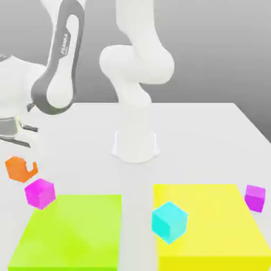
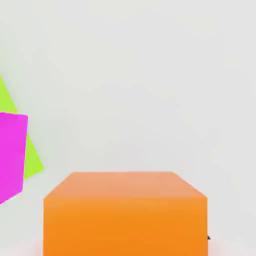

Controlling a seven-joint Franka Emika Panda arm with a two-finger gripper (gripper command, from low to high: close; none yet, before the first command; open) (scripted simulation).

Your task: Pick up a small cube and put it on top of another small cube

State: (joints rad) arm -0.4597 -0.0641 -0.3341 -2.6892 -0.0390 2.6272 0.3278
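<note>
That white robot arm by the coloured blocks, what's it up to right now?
The white robot arm has its gripper shut on a small plain orange cube, at the exterior view's left edge. Beside that cube sits a small magenta cube at the corner of a lime green mat. A larger cyan cube rests on a yellow mat, and a second magenta cube sits at that mat's far right edge. Nothing is stacked yet.

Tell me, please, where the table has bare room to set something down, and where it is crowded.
Free: the white table between the robot base and the yellow mat, and most of the green mat. Crowded: the exterior view's left edge, where the orange cube and one magenta cube sit close together.
</note>
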